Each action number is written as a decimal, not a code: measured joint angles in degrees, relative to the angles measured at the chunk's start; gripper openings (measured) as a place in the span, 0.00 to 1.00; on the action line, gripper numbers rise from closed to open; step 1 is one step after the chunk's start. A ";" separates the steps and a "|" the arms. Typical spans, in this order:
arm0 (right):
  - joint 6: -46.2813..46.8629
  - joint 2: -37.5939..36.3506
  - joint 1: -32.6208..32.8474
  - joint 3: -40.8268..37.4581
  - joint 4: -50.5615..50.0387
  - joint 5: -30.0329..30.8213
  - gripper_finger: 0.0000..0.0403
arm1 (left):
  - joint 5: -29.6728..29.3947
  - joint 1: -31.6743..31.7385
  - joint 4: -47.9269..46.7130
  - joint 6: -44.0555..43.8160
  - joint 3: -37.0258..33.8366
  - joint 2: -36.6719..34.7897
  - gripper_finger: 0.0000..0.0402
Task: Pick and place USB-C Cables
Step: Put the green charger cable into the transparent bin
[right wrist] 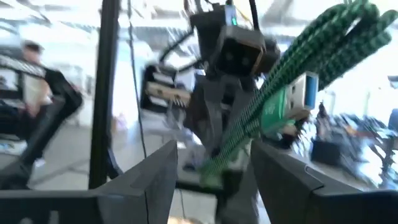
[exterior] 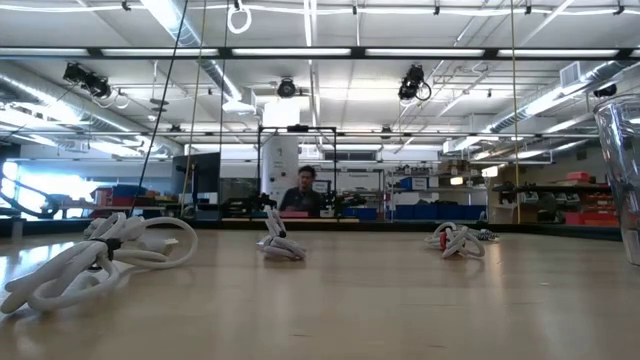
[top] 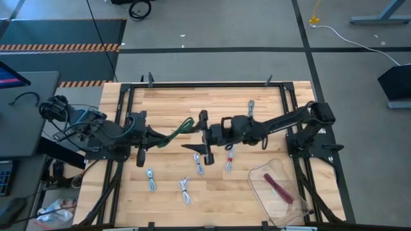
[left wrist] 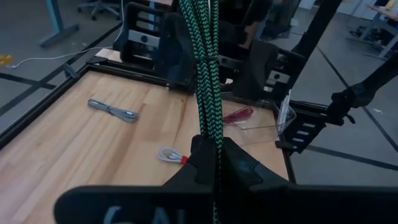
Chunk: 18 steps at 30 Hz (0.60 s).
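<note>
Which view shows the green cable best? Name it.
Left wrist view: the green cable fills the centre, clamped in the left hand. High view shows it small between both arms; right wrist view blurred; low view not at all.

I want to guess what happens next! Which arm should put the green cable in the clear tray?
Probably the right. The left gripper holds the green cable, but the clear tray lies on the right arm's side, and the right gripper, open, already faces the cable.
</note>
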 joint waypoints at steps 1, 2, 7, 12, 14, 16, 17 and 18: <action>0.23 0.35 -0.61 0.00 1.06 -0.92 0.52 | -0.02 0.01 0.04 0.03 0.00 0.00 0.02; 0.49 0.72 -1.25 0.00 2.29 -1.76 0.52 | -0.04 0.01 0.04 0.09 0.00 -0.02 0.02; 2.48 0.83 -4.56 0.00 3.30 -5.58 0.52 | 0.00 0.01 -0.09 0.80 0.00 0.00 0.02; 2.99 0.81 -6.37 0.02 6.30 -9.59 0.52 | 0.00 0.03 -0.11 1.00 0.00 0.00 0.02; 3.00 0.80 -6.95 0.02 7.53 -11.05 0.52 | 0.00 0.03 -0.10 1.02 0.00 0.18 0.02; 3.29 0.80 -7.40 0.02 8.99 -12.25 0.52 | 0.00 0.03 -0.12 1.04 0.00 0.39 0.02; 3.45 0.80 -7.62 0.02 9.39 -12.83 0.52 | 0.00 0.03 -0.15 1.04 0.00 0.42 0.02; 3.47 0.80 -7.77 0.02 9.54 -13.36 0.52 | 0.00 0.03 -0.14 1.04 0.00 0.41 0.02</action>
